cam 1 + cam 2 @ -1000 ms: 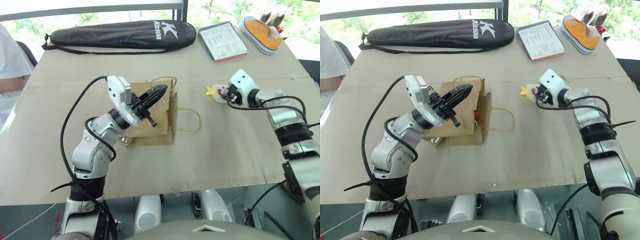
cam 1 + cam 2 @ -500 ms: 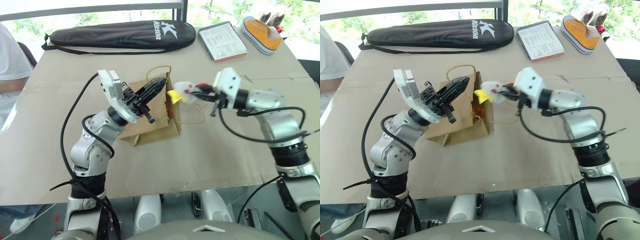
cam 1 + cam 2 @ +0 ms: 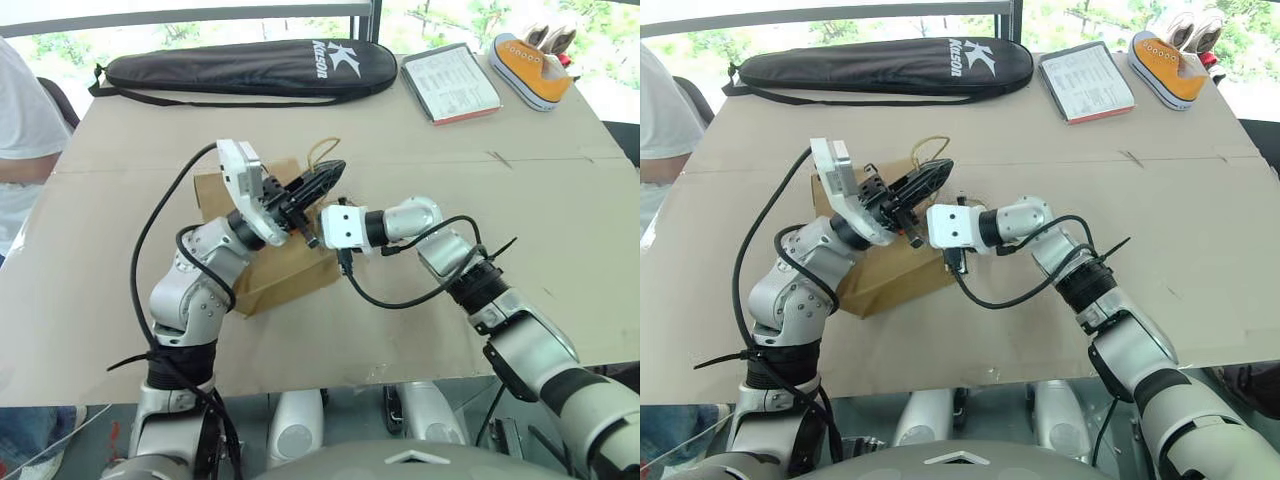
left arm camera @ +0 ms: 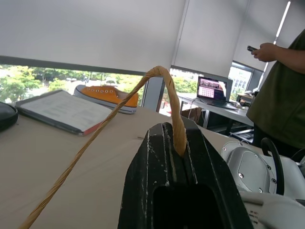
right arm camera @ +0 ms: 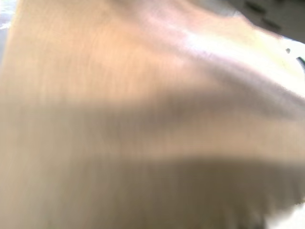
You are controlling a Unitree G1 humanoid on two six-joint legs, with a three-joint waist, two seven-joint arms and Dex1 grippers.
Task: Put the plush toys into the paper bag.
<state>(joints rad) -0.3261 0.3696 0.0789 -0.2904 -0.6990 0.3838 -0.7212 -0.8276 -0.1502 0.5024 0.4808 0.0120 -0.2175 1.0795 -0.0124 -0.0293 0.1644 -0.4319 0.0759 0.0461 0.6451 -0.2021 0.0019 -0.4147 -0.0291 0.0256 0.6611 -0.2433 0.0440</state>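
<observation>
The brown paper bag [image 3: 268, 272] lies tilted on the table with its mouth facing right. My left gripper [image 3: 336, 171] is shut on one twisted loop handle [image 4: 159, 75] and holds the mouth up. My right wrist [image 3: 342, 224] sits at the bag's mouth, pointing left into it, and the gripper beyond it is hidden by the paper. The right wrist view looks at blurred brown paper [image 5: 143, 119] from very close. The plush toys are hidden.
A long black racket case [image 3: 240, 68] lies along the far edge, with a booklet [image 3: 450, 83] and an orange sneaker [image 3: 530, 65] at the far right. A person in white [image 3: 20, 120] sits at the left. Another person [image 4: 281, 81] stands beyond the table.
My right arm swung left from the table's right side, carrying the white plush to the bag's mouth, where the plush went out of sight. The left gripper kept its hold on the handle.
</observation>
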